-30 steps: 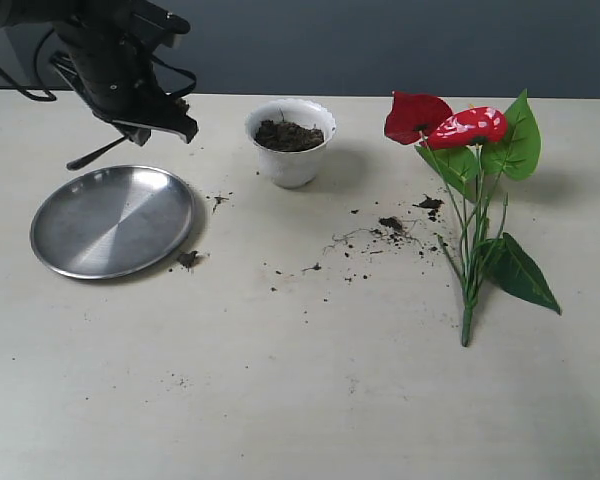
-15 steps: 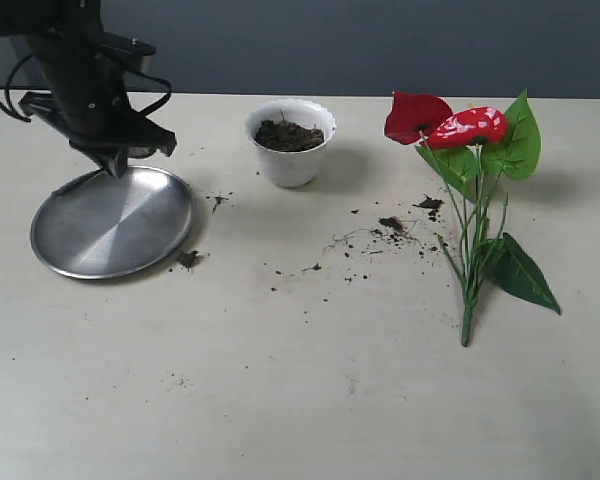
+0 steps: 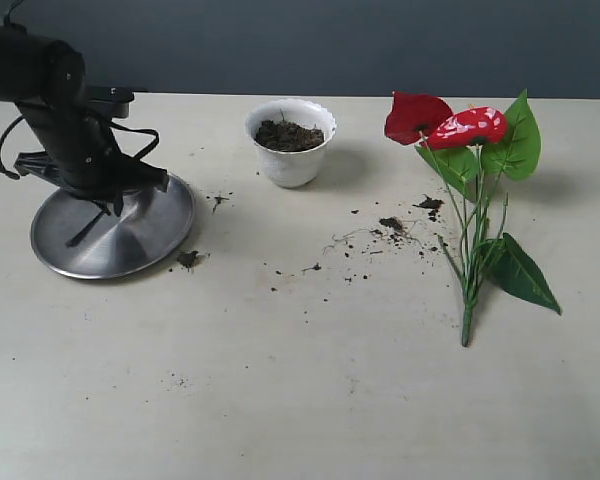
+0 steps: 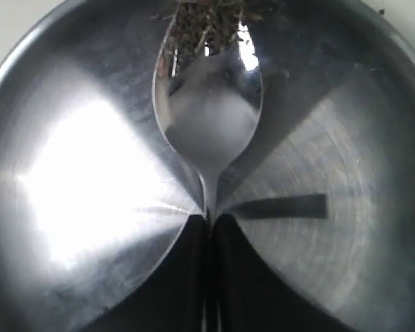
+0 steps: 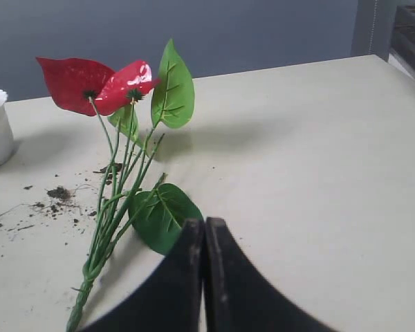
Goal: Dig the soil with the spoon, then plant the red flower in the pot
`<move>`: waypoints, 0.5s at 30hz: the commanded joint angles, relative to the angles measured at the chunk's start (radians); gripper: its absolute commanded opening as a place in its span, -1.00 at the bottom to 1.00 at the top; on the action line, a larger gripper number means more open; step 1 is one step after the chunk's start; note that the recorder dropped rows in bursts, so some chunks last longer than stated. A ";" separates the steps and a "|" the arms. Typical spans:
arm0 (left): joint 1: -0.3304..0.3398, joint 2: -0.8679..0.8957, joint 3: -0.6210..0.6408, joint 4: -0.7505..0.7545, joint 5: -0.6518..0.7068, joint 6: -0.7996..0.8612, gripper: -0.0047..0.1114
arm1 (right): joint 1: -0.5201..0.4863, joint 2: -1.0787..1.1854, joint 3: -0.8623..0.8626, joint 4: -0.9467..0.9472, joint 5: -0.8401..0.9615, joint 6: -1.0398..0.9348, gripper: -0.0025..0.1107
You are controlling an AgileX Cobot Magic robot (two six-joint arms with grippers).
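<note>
table [image 3: 300,410]: pale top, flecked with fine dark specks.
right gripper [image 5: 204,225]: fingers pressed together with nothing between them; seen only by its own wrist camera, with the flower's lower leaf just ahead.
red flower [image 3: 467,128]: lying flat on the right of the table, stem end nearest, both red blooms farthest, well apart from the pot.
crumbs [image 3: 391,224]: loose scraps and root threads scattered between flower and plate.
steel plate [image 3: 150,238]: on the left, with a small clod beside its near rim.
left gripper [image 4: 211,220]: low over the plate, fingers pinched narrowly on the spoon's handle.
spoon [image 4: 209,117]: bowl above the plate, dirt and fibres at its tip; whether it touches the plate is unclear.
pot [image 3: 292,165]: upright, farther back, between plate and blooms.
soil [image 3: 288,135]: dark clumps filling the pot nearly to the rim.
</note>
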 commanded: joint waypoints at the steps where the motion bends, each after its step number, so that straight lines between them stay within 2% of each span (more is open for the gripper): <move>1: 0.003 -0.022 0.057 -0.009 -0.123 -0.016 -0.91 | 0.003 -0.005 0.002 0.000 -0.010 -0.003 -0.95; 15: 0.003 -0.122 0.222 0.072 -0.466 -0.016 -0.91 | 0.003 -0.005 0.002 0.000 -0.010 -0.003 -0.95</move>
